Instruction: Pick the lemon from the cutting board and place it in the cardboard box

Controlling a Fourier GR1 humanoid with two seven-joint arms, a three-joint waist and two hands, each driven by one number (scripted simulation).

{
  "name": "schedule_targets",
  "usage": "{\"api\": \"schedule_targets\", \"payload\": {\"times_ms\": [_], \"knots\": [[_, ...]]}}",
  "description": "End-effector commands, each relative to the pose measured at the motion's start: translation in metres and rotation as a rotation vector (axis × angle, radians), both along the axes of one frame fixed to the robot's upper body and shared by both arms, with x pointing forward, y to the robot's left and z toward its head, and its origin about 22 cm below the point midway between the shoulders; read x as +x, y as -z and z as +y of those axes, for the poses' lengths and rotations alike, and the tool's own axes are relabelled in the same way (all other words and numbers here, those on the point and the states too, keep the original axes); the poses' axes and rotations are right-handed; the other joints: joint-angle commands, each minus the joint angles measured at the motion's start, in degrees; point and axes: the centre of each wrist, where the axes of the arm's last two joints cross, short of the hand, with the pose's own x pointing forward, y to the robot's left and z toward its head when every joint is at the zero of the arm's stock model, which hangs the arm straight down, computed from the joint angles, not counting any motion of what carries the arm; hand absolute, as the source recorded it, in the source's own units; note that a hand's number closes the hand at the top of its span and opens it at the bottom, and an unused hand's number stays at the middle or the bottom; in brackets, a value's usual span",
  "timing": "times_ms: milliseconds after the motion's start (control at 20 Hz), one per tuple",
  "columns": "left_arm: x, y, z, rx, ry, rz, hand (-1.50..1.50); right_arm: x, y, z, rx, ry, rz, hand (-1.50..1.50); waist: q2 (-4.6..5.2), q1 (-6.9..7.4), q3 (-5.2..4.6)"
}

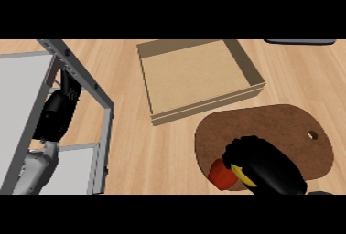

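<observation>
A round brown cutting board (283, 123) lies at the lower right of the wooden counter. My right hand (265, 165) hovers over its near left part with the fingers curled down round the lemon (244, 178); only a yellow sliver shows under the palm. A red object (221, 174) sits on the board's near left edge, touching the hand's left side. The open cardboard box (196, 75) stands just beyond the board, with nothing inside. My left hand (55, 114) rests at the far left, fingers straight and pointing away.
A grey metal frame (84, 82) with a pale grey panel (20, 87) crosses the left side, partly in front of my left arm. A dark object (299, 41) shows at the top right edge. Bare wood lies between the box and the frame.
</observation>
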Motion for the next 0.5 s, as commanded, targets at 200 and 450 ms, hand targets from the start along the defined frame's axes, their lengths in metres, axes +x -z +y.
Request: {"api": "schedule_targets", "payload": {"times_ms": [200, 450], "knots": [[-0.015, 0.024, -0.042, -0.024, 0.172, 0.117, 0.00, -0.003, -0.055, 0.004, 0.157, -0.140, -0.102, 1.50, 0.32, -3.21, -0.15], [-0.019, 0.019, -0.036, -0.011, 0.166, 0.111, 0.00, -0.030, -0.096, 0.000, 0.274, -0.230, -0.082, 1.50, 0.05, -4.36, -0.16]]}}
